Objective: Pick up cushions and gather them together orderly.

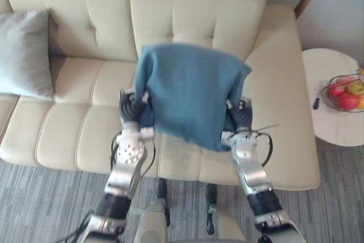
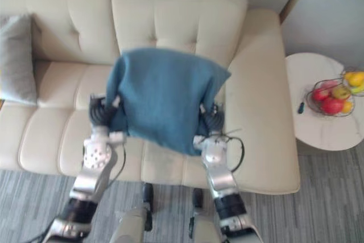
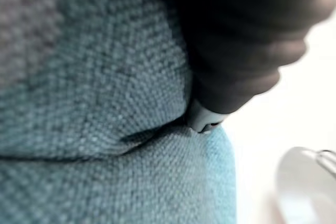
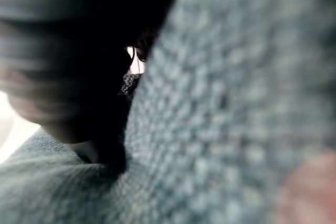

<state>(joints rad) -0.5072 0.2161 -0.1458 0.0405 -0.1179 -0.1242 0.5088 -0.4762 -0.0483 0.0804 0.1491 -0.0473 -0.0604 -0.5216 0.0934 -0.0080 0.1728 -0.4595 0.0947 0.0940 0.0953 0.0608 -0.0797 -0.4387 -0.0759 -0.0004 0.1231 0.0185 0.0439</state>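
Hanging over the sofa (image 1: pixel 91 32) seat, the blue cushion (image 1: pixel 190 95) is sitting btwn the left robot hand (image 1: pixel 132 106) and right robot hand (image 1: pixel 239 114), one at each lower side. Can't tell how far either is closing, since the cushion is covering them. Grey cushion (image 1: pixel 25 52) is leaning on the sofa back at far left, well apart; fruit basket (image 1: pixel 344 92) is sitting on the round worktop (image 1: pixel 335 126) at right.

Left hand (image 1: pixel 131 106) and right hand (image 1: pixel 239 115) mostly hidden behind blue cushion (image 1: pixel 190 92) — grey cushion (image 1: pixel 24 52), fruit basket (image 1: pixel 343 92) edge-cut.
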